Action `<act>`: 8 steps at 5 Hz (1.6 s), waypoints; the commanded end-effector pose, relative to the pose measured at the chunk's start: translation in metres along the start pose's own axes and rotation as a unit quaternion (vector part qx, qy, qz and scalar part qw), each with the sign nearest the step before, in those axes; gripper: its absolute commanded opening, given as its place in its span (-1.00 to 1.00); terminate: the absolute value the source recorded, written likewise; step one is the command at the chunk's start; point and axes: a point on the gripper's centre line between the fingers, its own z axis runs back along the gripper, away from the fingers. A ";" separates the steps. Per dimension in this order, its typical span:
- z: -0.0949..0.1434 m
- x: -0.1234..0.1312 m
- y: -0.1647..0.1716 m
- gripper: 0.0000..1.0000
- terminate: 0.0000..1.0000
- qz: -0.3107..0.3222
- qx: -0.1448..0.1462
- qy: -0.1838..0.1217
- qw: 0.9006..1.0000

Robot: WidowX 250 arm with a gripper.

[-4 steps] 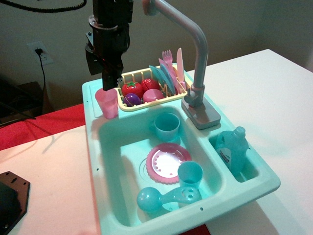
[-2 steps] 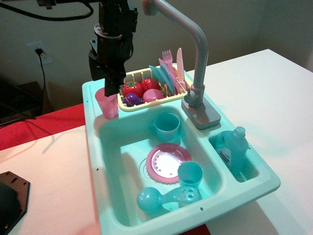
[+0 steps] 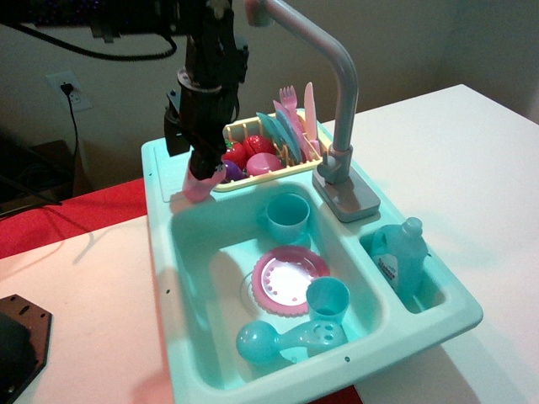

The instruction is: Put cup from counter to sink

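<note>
The pink cup (image 3: pixel 195 190) stands at the back left corner of the teal counter (image 3: pixel 158 172), right at the edge of the sink (image 3: pixel 198 252). Only its lower part shows; the rest is hidden behind my gripper. My black gripper (image 3: pixel 202 171) comes down from above, and its fingers are closed around the cup's upper part. The cup leans slightly toward the basin. The grey faucet (image 3: pixel 338 93) rises at the back right of the sink.
A yellow dish rack (image 3: pixel 226 182) with toy fruit and cutlery sits just right of the cup. In the basin lie a teal mug (image 3: pixel 287 216), a pink plate (image 3: pixel 290 279), a teal tumbler (image 3: pixel 327 301) and a teal ladle (image 3: pixel 257 342). A bottle (image 3: pixel 397 257) stands in the side compartment.
My gripper has come down over the cup and closed on it. Gripper and cup have shifted a little right, toward the basin.
</note>
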 end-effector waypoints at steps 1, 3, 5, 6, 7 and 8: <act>-0.004 0.001 0.004 1.00 -1.00 0.014 0.013 -0.011 1.000; -0.013 -0.002 0.008 -1.00 -1.00 0.018 0.018 -0.020 0.999; -0.006 -0.003 0.003 -1.00 -1.00 0.014 0.013 -0.030 0.999; 0.018 0.003 -0.016 -1.00 -1.00 -0.006 0.002 -0.050 0.999; 0.051 0.005 -0.032 -1.00 -1.00 -0.016 -0.016 -0.078 0.997; 0.065 0.002 -0.044 -1.00 -1.00 -0.020 -0.031 -0.085 0.996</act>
